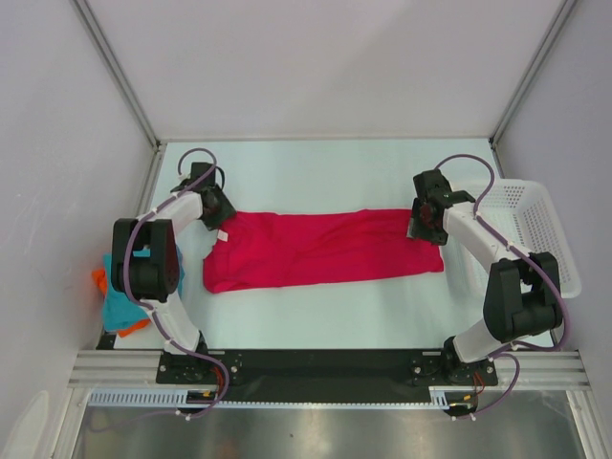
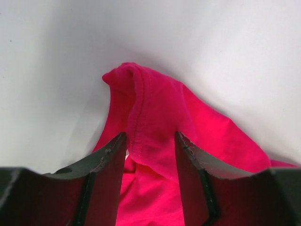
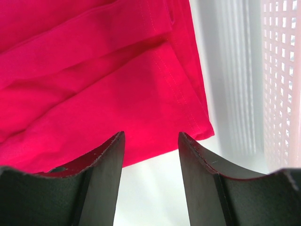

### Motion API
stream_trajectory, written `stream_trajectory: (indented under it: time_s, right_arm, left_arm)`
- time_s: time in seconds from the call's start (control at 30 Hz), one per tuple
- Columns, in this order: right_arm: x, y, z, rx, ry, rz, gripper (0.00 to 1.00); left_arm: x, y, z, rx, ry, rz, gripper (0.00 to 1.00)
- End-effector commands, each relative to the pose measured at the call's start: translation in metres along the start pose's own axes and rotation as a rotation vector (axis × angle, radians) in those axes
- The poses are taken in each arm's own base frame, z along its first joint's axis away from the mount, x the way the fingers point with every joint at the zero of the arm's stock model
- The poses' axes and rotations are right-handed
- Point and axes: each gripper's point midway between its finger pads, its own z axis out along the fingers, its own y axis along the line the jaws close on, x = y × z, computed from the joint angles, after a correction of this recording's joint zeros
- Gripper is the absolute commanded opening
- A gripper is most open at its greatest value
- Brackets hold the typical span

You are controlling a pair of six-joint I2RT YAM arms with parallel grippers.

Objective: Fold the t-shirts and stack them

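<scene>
The crimson-pink t-shirt (image 1: 325,249) lies in a long folded band across the middle of the table. My left gripper (image 1: 222,229) is down on its left end. In the left wrist view the fingers (image 2: 110,155) stand partly apart around a raised, hemmed fold of the shirt (image 2: 155,108), which fills most of the gap. My right gripper (image 1: 421,225) hovers open at the shirt's right end, and its tips (image 3: 151,139) straddle the cloth's edge (image 3: 94,70) with bare table between them. The teal-blue t-shirt (image 1: 120,308) and the orange one (image 1: 99,279) lie bunched at the left edge.
A white mesh basket (image 1: 535,229) stands at the right edge, close beside the right arm, and its wall (image 3: 282,70) shows in the right wrist view. White walls enclose the table on three sides. The arm bases sit on the black rail at the near edge.
</scene>
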Motion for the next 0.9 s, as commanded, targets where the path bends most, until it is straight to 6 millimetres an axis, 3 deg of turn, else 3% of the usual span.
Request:
stream_trajectory:
  time_s: [0.0,0.3,0.4,0.43,0.5,0.73,0.77,0.87]
  right_arm:
    - [-0.016,0.004,-0.005,-0.014,-0.043,0.004,0.54]
    - [-0.014,0.003,-0.002,-0.011,-0.036,0.002,0.54]
    - [-0.016,0.003,-0.004,-0.011,-0.04,0.002,0.54]
    - [-0.016,0.003,-0.004,-0.009,-0.039,0.001,0.54]
    - [-0.016,0.003,-0.004,-0.007,-0.04,-0.001,0.54]
    - [-0.016,0.004,-0.004,-0.012,-0.039,0.002,0.54]
    - [-0.016,0.004,-0.004,-0.014,-0.038,0.002,0.54]
    - [-0.017,0.004,-0.004,-0.011,-0.04,0.006,0.55]
  left_arm:
    - [-0.011,0.003,-0.007,0.008,-0.05,-0.006,0.5]
    - [-0.001,0.006,-0.002,0.015,-0.032,-0.021,0.47]
    - [0.001,0.008,0.003,0.01,-0.018,-0.024,0.3]
    - [0.0,0.008,0.003,0.01,-0.018,-0.028,0.12]
    - [-0.002,0.008,0.003,0.009,-0.018,-0.034,0.0]
    - [-0.027,0.005,-0.014,0.001,-0.069,-0.037,0.0]
    - [-0.037,0.016,-0.015,-0.015,-0.081,-0.062,0.0]
    - [-0.047,0.024,-0.015,-0.021,-0.083,-0.083,0.0]
